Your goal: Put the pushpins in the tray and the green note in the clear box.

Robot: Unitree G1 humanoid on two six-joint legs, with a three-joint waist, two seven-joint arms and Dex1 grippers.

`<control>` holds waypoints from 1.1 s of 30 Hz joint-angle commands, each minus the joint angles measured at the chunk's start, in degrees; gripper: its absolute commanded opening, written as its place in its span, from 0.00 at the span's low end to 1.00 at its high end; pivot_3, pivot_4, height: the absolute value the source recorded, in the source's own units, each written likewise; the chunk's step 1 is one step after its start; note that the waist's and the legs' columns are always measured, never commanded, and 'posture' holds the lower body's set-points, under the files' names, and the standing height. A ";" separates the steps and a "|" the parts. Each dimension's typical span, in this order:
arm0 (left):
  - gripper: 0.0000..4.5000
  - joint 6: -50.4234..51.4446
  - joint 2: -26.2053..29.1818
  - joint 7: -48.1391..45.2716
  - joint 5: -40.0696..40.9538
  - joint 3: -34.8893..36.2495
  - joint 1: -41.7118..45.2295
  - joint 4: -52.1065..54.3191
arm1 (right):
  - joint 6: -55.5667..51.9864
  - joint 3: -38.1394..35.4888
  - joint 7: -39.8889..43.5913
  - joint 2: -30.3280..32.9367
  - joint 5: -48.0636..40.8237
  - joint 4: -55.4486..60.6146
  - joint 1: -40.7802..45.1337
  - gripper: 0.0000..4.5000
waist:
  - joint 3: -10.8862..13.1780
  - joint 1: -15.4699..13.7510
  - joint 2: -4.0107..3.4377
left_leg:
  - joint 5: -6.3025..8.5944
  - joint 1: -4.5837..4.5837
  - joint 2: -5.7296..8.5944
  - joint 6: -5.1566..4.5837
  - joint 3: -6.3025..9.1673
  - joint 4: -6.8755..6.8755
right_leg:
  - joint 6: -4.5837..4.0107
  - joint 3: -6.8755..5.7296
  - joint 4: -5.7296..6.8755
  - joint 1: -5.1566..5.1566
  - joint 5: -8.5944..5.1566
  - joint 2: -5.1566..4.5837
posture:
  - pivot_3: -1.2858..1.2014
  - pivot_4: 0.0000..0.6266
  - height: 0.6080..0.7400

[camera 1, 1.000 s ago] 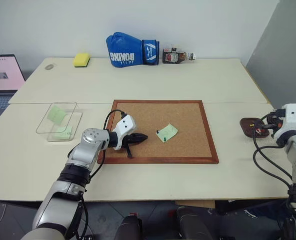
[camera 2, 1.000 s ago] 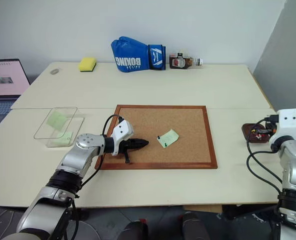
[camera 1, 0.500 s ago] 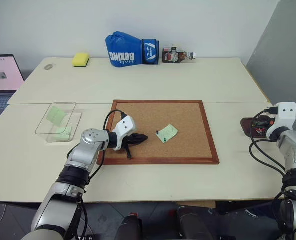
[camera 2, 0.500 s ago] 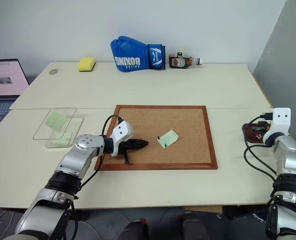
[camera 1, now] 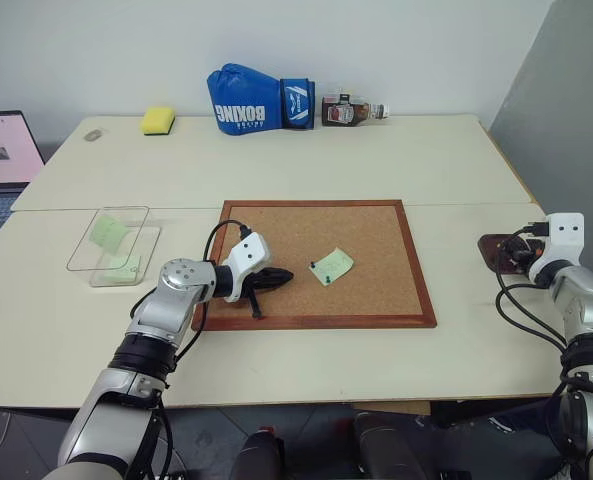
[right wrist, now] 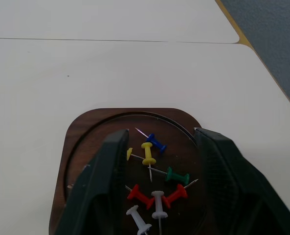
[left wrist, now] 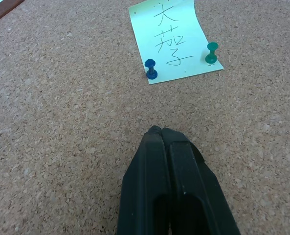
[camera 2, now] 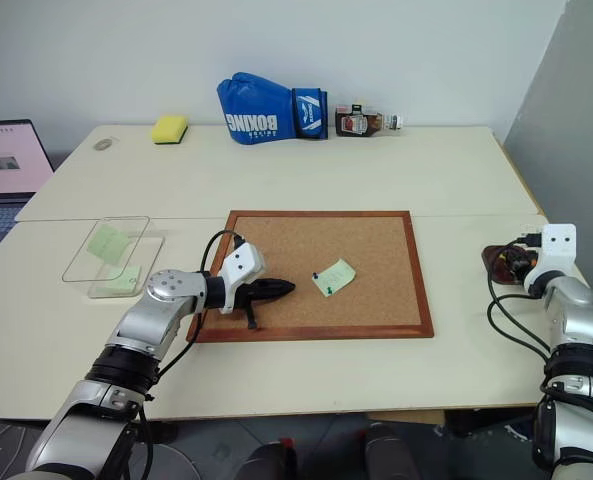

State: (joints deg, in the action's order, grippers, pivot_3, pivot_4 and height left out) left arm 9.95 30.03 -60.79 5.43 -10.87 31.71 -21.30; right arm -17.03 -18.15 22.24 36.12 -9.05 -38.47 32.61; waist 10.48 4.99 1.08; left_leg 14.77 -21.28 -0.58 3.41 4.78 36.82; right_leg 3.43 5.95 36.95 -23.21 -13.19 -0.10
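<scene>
A cork board [camera 1: 366, 240] lies mid-table [camera 1: 276, 165], with the green note [camera 1: 333, 266] on it, pinned by two pushpins [left wrist: 151, 69]. The clear box [camera 1: 111, 243] sits at its nine o'clock, the tray [right wrist: 130, 166] at three o'clock holding more pins. A boxing glove [camera 1: 259, 98], sponge [camera 1: 158, 121] and bottle [camera 1: 348, 109] line the twelve o'clock edge.
</scene>
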 commanded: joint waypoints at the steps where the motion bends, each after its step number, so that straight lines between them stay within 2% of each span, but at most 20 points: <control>1: 0.00 2.06 0.32 -0.81 -2.29 -2.72 -2.10 -2.01 | 1.21 -0.79 -0.45 1.87 -0.26 1.50 1.21 0.70 | 0.00 0.00 0.00 | 0.00 0.00 0.00 0.00 0.00 0.00 | 0.00 0.00 0.00 0.00 0.00 0.00 | 0.52 0.24 1.00; 6: 0.00 1.98 0.14 -0.89 -2.28 -2.83 -1.98 -2.19 | 2.39 -0.07 1.19 2.36 -0.17 5.14 -0.51 0.94 | 0.00 -0.01 0.00 | 0.00 0.00 0.00 0.00 0.00 0.00 | 0.00 0.00 0.00 0.00 0.00 0.00 | 0.52 0.24 1.00; 10: 0.00 2.03 0.09 -0.76 -2.25 -2.76 -2.00 -2.23 | 3.64 2.81 3.70 2.57 1.17 12.80 -4.28 0.94 | 0.00 -0.02 0.00 | 0.00 0.00 0.00 0.00 0.01 -0.01 | 0.02 -0.01 0.00 0.00 0.00 0.00 | 0.52 0.24 1.00; 16: 0.00 2.38 0.41 -0.70 -2.09 -2.46 -2.47 -1.97 | -5.30 8.15 14.06 -0.03 -7.52 37.16 -10.64 0.94 | 0.00 0.10 -0.01 | 0.00 0.03 -0.02 0.00 0.02 -0.01 | 0.03 0.00 0.03 0.00 -0.01 0.02 | 0.52 0.24 1.00; 21: 0.00 3.32 0.17 -0.60 -1.46 -1.89 -2.29 -2.01 | -13.07 19.53 18.06 -4.79 -12.14 52.99 -12.74 0.94 | 0.00 0.04 -0.01 | 0.00 0.03 -0.04 0.01 0.05 -0.01 | -0.08 -0.03 0.02 0.00 -0.08 0.02 | 0.52 0.24 1.00; 27: 0.00 3.72 -0.01 -0.72 -1.17 -1.61 -2.14 -2.07 | -13.93 29.05 19.67 -9.85 -10.59 53.93 -10.94 0.94 | 0.02 -0.17 0.03 | 0.01 -0.09 -0.04 0.02 0.08 0.01 | -0.11 -0.08 -0.06 -0.06 -0.10 0.00 | 0.52 0.24 1.00; 33: 0.00 3.69 0.43 -0.67 -1.13 -1.15 -2.64 -1.82 | -9.31 33.86 21.28 -13.98 -6.71 44.35 -6.77 0.94 | 0.02 -0.16 0.03 | 0.01 -0.08 -0.06 0.02 0.13 0.00 | -0.11 -0.16 -0.02 -0.09 -0.10 0.01 | 0.52 0.24 1.00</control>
State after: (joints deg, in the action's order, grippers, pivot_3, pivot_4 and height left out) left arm 11.86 29.90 -60.79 5.56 -10.37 31.55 -21.03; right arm -29.13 15.37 42.76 23.10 -16.90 8.25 23.93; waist 10.50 4.84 1.12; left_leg 14.78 -21.35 -0.65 3.43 4.91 36.82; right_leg 3.32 5.79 36.93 -23.30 -13.28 -0.09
